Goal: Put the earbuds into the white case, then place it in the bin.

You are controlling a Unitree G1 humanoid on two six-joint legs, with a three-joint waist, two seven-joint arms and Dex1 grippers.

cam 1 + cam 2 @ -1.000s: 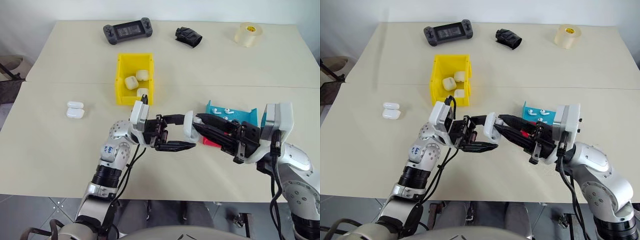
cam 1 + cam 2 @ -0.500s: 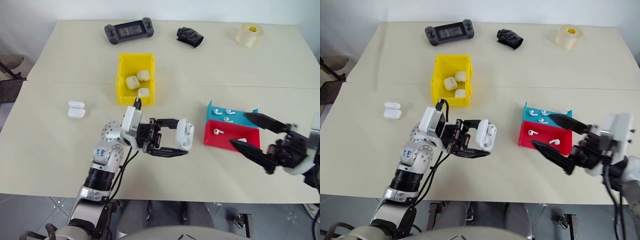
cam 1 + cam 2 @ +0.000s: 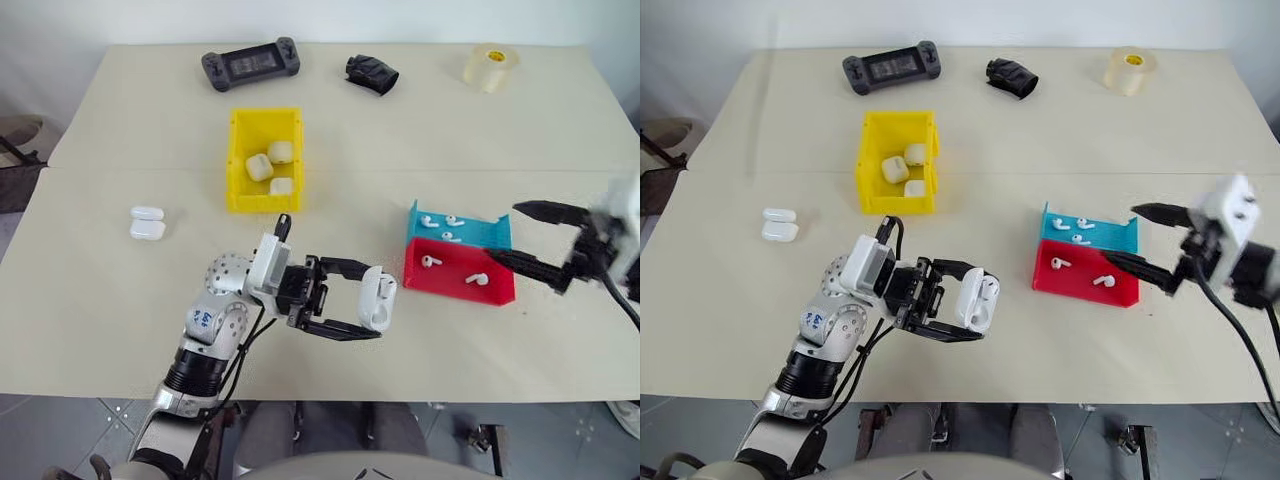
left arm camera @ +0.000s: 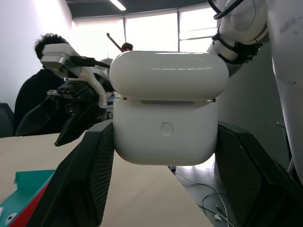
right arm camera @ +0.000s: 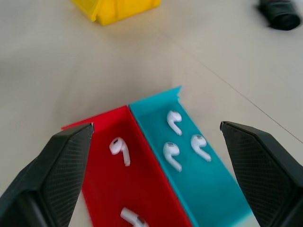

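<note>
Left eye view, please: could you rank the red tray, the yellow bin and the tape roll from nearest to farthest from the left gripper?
1. Red tray, on the right of the left gripper.
2. Yellow bin, farther back on the table.
3. Tape roll, at the far right corner.

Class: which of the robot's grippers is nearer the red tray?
Right. The right gripper hangs open beside the red tray; the left gripper, gripping the white case, sits farther off.
</note>
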